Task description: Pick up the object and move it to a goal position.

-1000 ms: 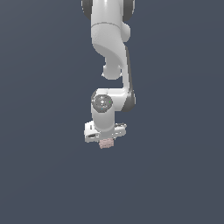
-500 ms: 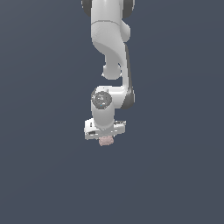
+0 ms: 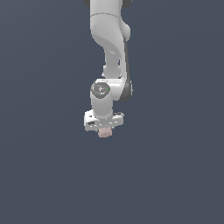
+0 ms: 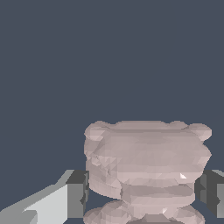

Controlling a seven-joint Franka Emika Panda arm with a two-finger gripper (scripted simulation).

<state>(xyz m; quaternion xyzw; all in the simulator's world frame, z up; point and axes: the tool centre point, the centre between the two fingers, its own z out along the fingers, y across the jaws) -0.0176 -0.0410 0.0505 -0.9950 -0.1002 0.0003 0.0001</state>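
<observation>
Your small pale pinkish-beige lumpy block [image 3: 104, 133] sits directly under the white robot hand, its top tucked up against the hand's underside and only its lower part showing below it in the exterior view. In the wrist view the same mottled block [image 4: 146, 168] fills the space between the two dark grey fingers [image 4: 78, 194], with one finger pad against each of its sides, and its surface shows stacked, rounded ridges. The fingers [image 3: 104, 131] are closed onto the block and hold it, parted only as far as the block's own width. The block is much narrower than the white hand that carries it.

Above the hand you see the white jointed robot arm [image 3: 108, 48] coming down from the top edge of the exterior view, bending at a round grey-capped wrist joint [image 3: 100, 89] and ending in the flat white palm piece [image 3: 103, 120] that points straight down.

Around all of this there is only a plain dark blue-grey background [image 3: 39, 131]. You cannot tell from either view whether the block touches any surface beneath it; no bench edge or shadow is visible.
</observation>
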